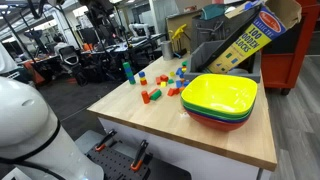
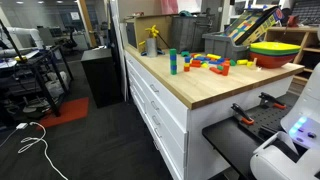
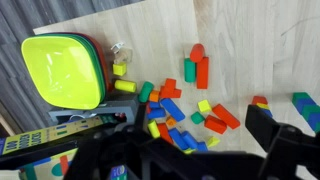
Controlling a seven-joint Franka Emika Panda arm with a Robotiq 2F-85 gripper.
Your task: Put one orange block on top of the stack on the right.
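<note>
The stack (image 3: 260,104) is a short column of small cubes, blue and yellow, at the right of the wrist view. It also shows in both exterior views (image 1: 141,78) (image 2: 186,63), next to a taller teal column (image 1: 127,70). Orange blocks (image 3: 170,91) lie in the loose pile of coloured blocks (image 3: 175,120) at the table's middle; two more orange blocks (image 1: 158,93) sit nearer the edge. My gripper (image 3: 185,138) is open and empty, high above the pile. Its dark fingers frame the bottom of the wrist view. It does not show in the second exterior view.
Stacked bowls with a yellow one on top (image 1: 220,95) (image 3: 62,70) stand beside the pile. A yellow "100 wood blocks" box (image 1: 245,40) leans at the back. The wooden table's edge (image 1: 170,130) is close to the blocks. A clear cup (image 3: 119,52) stands near the bowls.
</note>
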